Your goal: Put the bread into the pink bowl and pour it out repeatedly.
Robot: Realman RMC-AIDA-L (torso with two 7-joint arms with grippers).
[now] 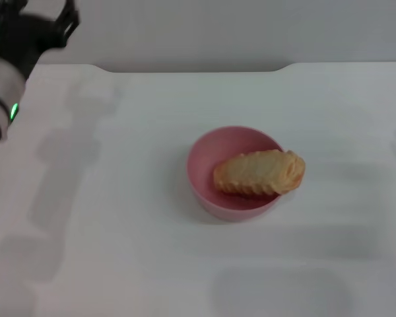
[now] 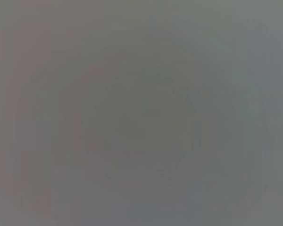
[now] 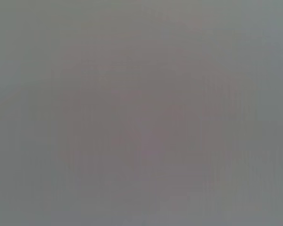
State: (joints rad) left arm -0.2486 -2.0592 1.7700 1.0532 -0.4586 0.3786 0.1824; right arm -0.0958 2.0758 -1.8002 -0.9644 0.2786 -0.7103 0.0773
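Note:
The pink bowl (image 1: pixel 214 150) stands near the middle of the white table in the head view. The bread (image 1: pixel 259 173) lies in it on its side, ridged orange-brown top facing the front. Its right end sticks out over the bowl's right rim. My left gripper (image 1: pixel 38 13) hangs at the far back left corner, well away from the bowl, open, with nothing between its fingers. The right gripper is out of view. Both wrist views show only a flat grey blur.
The white table (image 1: pixel 119 231) spreads around the bowl on all sides. Its back edge (image 1: pixel 198 68) meets a grey wall. My left forearm (image 1: pixel 0 99), with a green light, runs along the left border.

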